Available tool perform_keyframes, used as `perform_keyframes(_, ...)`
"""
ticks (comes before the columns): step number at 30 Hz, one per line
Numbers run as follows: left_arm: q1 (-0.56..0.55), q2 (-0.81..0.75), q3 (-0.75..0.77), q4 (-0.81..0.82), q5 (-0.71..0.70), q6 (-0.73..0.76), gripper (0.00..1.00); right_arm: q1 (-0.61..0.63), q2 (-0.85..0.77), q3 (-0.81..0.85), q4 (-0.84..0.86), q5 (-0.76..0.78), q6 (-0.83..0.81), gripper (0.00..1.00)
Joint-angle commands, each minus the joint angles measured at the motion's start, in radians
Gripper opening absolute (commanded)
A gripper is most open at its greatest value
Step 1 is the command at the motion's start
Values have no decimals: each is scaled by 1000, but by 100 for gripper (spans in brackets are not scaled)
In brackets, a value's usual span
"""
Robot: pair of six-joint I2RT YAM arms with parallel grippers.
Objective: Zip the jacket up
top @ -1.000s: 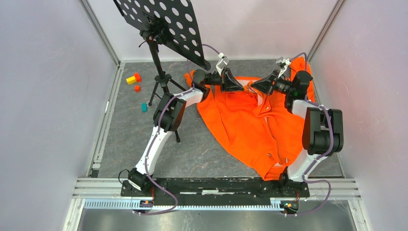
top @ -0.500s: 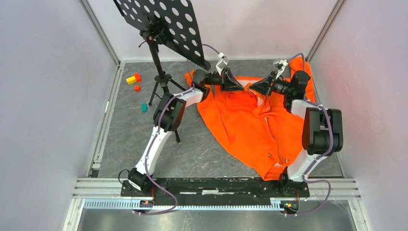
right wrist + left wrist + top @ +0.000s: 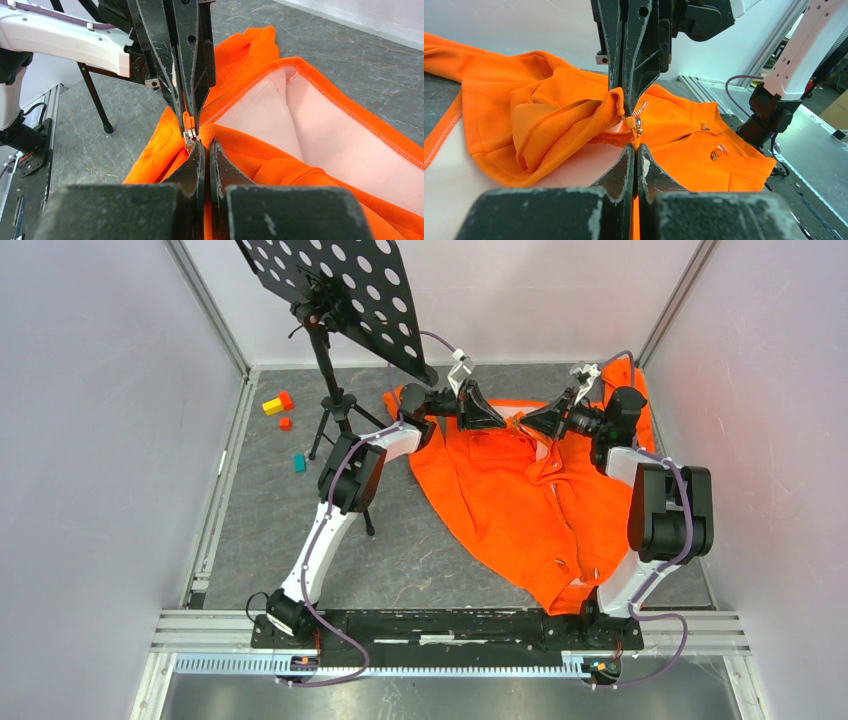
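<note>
The bright orange jacket (image 3: 520, 505) lies spread on the dark table, collar at the far end. My left gripper (image 3: 503, 422) and right gripper (image 3: 527, 421) meet tip to tip at the collar end of the front opening. In the left wrist view my left gripper (image 3: 634, 148) is shut on the orange pull tab (image 3: 574, 125), just below the metal zipper slider (image 3: 637, 125). In the right wrist view my right gripper (image 3: 204, 144) is shut on the jacket edge (image 3: 260, 150) beside the same slider (image 3: 190, 136). The pale lining (image 3: 280, 115) shows inside the collar.
A black perforated music stand (image 3: 330, 285) on a tripod (image 3: 338, 415) stands at the far left, close to the left arm. Small yellow and orange blocks (image 3: 277, 403) and a teal block (image 3: 299, 462) lie left of it. Enclosure walls bound both sides.
My right gripper has hardly moved, still meeting my left gripper at the collar. The left arm and the jacket body have hardly moved.
</note>
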Motion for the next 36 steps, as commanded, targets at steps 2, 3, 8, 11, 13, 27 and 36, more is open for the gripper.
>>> perform_keyframes(2,4,-8,36,43,5,-7,2,0,-33,12,33,-13,2,0)
perform_keyframes(3,4,-7,36,41,5,-7,2,1,-34,9,40,-14,7,0)
perform_keyframes(8,4,-5,36,35,4,-2,2,9,-37,4,57,-18,16,0)
perform_keyframes(11,4,-5,36,26,5,7,2,6,-37,4,57,-15,17,0)
perform_keyframes(13,6,-4,38,23,4,8,2,5,-39,4,57,-14,18,0)
perform_keyframes(27,21,-2,36,33,-2,2,2,0,-38,4,51,-13,13,0)
perform_keyframes(36,11,2,39,38,-2,-7,2,12,-25,7,63,-11,22,0)
